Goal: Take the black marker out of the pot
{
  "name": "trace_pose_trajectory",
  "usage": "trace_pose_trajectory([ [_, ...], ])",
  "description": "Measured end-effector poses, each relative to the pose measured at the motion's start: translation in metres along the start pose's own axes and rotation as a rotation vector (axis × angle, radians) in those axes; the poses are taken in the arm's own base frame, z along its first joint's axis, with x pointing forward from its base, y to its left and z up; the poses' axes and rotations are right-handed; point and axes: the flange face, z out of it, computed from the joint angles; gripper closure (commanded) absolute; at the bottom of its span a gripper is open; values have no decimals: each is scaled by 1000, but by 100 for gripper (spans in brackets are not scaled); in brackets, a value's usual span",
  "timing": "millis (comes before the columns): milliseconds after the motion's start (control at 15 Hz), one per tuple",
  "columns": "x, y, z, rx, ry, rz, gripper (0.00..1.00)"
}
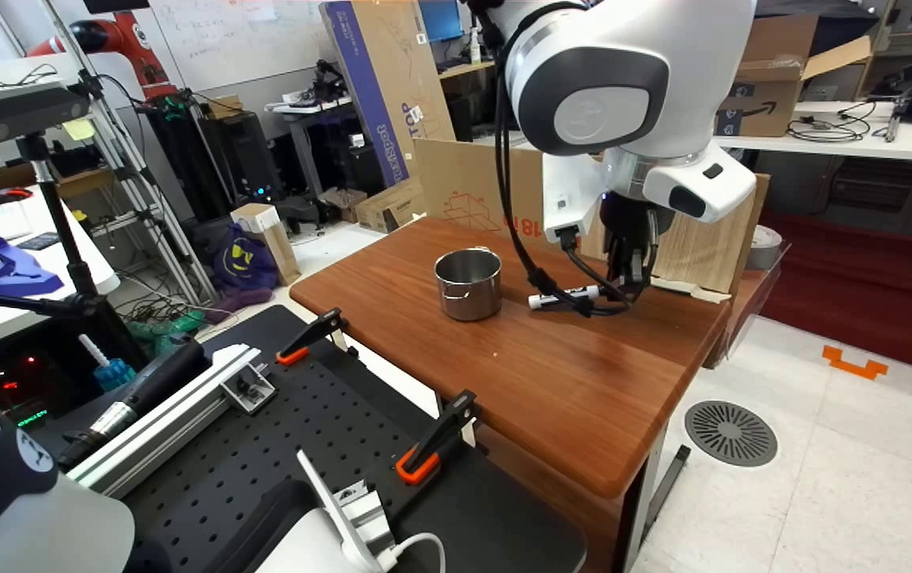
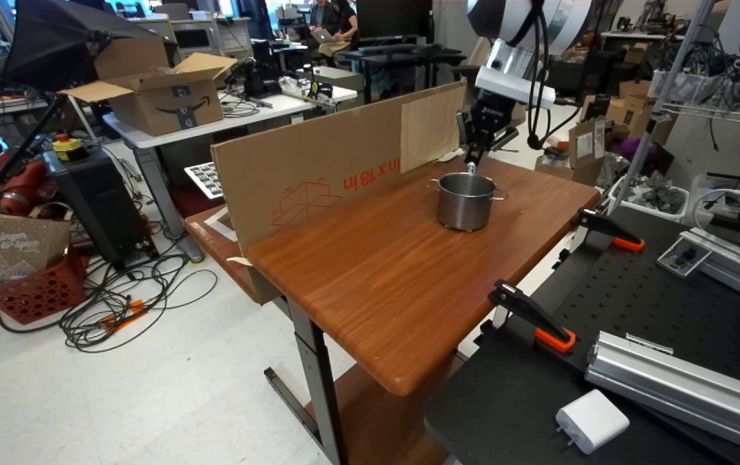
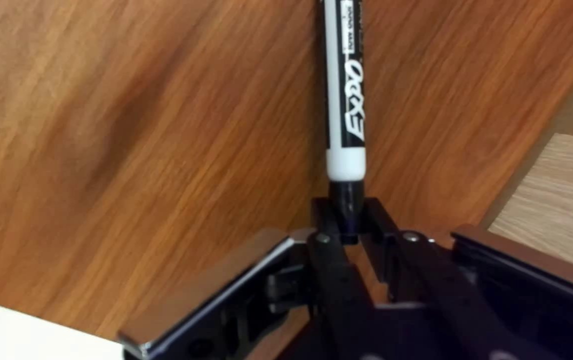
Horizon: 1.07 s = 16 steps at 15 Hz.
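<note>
The black gripper [image 3: 348,215] is clamped on the dark tapered end of a slim black-and-white marker [image 3: 345,100]. The marker is outside the round, silvery metal pot [image 1: 469,301], near it, white end towards it. The pot stands upright on a reddish-brown, wood-grained table [image 1: 535,382], a tan cardboard panel [image 2: 344,145] along one edge.
</note>
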Motion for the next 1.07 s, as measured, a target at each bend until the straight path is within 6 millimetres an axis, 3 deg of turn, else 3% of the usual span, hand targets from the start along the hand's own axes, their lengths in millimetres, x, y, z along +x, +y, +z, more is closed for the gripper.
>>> trace_pose_trajectory([
  [267,2,4,18,-14,-14,45,95],
  [467,4,4,19,-14,-13,69,95],
  [533,4,3,19,-14,-13,75,85],
  [600,4,3,19,-15,-12,80,56],
  [667,4,3,19,-17,-12,84,55],
  [1067,1,-6,22,-21,-13,93,12],
])
